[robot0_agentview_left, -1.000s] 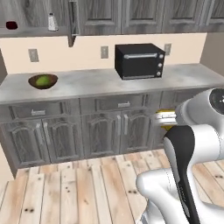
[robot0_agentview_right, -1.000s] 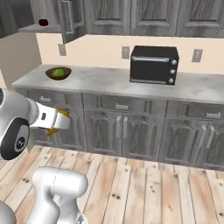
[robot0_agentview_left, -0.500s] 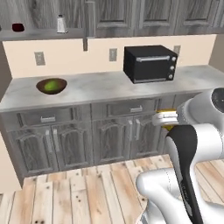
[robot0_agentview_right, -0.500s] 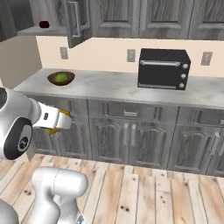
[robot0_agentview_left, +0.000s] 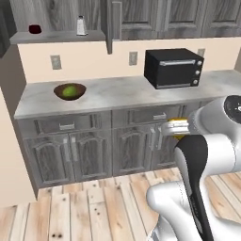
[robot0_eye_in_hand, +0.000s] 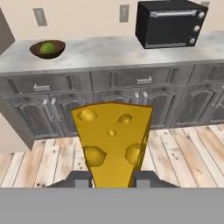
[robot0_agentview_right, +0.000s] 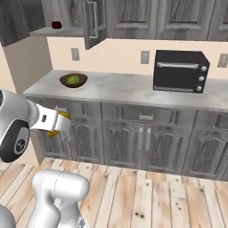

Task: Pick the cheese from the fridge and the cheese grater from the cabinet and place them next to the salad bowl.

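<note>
cheese [robot0_eye_in_hand: 113,142] upright in the claw [robot0_eye_in_hand: 113,178]; salad bowl [robot0_agentview_left: 69,91] on counter — cheese grater [robot0_agentview_left: 81,26] on open cabinet [robot0_agentview_left: 56,36] shelf.

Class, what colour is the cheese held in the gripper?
Yellow-orange, with holes; the cheese shows best in the hand view.

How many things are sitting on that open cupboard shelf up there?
2: a dark red cup at the shelf's left end and a small silver grater further right. The open door might hide more.

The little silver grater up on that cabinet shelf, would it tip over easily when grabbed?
The small silver-white tapered box grater stands upright, tall and narrow, so a sideways nudge probably topples it. It looks rigid. The dark red cup stands apart from it, so collision seems unlikely.
</note>
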Controlling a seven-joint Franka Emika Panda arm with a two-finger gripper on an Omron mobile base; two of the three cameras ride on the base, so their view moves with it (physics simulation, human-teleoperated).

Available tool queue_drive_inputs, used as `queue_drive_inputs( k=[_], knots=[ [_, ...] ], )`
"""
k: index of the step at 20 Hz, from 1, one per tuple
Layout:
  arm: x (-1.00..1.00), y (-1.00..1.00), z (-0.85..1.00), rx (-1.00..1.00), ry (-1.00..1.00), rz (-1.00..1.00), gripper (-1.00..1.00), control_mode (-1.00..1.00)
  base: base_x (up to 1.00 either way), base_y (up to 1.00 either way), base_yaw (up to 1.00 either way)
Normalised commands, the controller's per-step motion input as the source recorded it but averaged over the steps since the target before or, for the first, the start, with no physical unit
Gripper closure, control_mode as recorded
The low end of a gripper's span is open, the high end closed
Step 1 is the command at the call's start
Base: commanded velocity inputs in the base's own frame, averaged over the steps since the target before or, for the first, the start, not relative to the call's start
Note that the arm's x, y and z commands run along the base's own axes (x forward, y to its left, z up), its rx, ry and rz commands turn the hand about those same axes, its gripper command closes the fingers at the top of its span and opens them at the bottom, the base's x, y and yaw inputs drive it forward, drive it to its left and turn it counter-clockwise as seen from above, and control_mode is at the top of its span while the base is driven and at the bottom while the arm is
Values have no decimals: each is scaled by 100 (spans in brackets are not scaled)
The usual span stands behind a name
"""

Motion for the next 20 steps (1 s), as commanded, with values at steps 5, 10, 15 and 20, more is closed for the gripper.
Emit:
queue_drive_inputs(
  k=[5,10,15,20],
  knots=[
    [0,0,0,0,0,0,100,100,61,40,0],
    [0,0,0,0,0,0,100,100,100,47,-1],
    [0,0,0,0,0,0,100,100,91,85,-1],
    [0,0,0,0,0,0,100,100,100,89,0]
  ],
)
